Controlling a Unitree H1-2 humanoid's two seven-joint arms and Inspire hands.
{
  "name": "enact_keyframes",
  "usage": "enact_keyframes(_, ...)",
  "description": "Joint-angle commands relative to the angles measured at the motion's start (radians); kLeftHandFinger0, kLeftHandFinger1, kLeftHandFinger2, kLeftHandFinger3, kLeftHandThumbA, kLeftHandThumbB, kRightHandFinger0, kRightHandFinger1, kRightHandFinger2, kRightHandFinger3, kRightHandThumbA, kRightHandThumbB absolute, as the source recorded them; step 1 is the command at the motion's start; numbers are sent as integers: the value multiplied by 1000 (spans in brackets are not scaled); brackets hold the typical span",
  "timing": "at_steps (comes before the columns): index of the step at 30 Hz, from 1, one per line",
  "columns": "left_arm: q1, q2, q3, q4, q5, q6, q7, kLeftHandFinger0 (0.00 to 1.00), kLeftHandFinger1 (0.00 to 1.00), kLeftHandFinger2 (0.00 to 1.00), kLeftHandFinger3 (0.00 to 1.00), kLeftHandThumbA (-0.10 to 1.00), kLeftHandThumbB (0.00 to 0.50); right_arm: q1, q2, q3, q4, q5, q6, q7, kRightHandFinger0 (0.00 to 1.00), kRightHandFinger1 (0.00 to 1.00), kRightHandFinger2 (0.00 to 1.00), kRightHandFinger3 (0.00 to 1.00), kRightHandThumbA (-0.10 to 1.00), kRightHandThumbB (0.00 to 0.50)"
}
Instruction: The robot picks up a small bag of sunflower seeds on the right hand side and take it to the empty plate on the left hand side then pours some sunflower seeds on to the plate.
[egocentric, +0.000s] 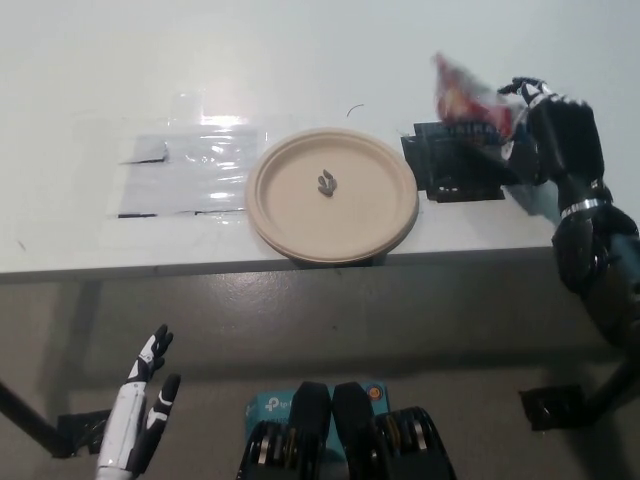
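A red and white bag of sunflower seeds (466, 100) is at the table's right, being let go by my black right hand (560, 140), which is opening. The bag looks blurred and sits just over a black patch (452, 168) on the table. A beige round plate (332, 195) lies at the table's front middle, left of the bag, with a few seeds (326, 183) near its centre. My white left hand (140, 415) rests low at the lower left, below the table edge, fingers apart and holding nothing.
A clear taped plastic sheet (188, 170) lies on the white table (300, 60) left of the plate. The table's front edge runs across the middle of the view. A teal box (268, 405) sits on the floor below.
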Motion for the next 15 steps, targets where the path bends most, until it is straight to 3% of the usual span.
enact_keyframes(1, -4, -3, 9, -15, -7, -41, 24, 1000, 1000, 1000, 1000, 1000, 275, -10, -9, -33, -21, 90, -28, 132, 699, 931, 1000, 1000, 482, 342)
enact_keyframes(3, -5, -4, 10, -15, -11, -40, 21, 1000, 1000, 1000, 1000, 1000, 285, -4, -9, -47, -24, 110, -34, 177, 828, 1000, 1000, 1000, 521, 327)
enact_keyframes(6, -9, -4, 12, -9, -9, -46, 21, 1000, 1000, 1000, 1000, 1000, 265, 5, -9, -52, -32, 121, -37, 212, 943, 1000, 1000, 1000, 583, 338)
enact_keyframes(9, -10, -3, 13, -4, 0, -53, 25, 1000, 1000, 1000, 1000, 1000, 264, 12, -11, -47, -42, 125, -39, 228, 1000, 1000, 1000, 1000, 642, 336)
enact_keyframes(15, -13, -6, 14, 0, -9, -58, 20, 1000, 1000, 1000, 1000, 1000, 268, 14, -11, -53, -57, 147, -32, 275, 1000, 1000, 1000, 1000, 692, 329)
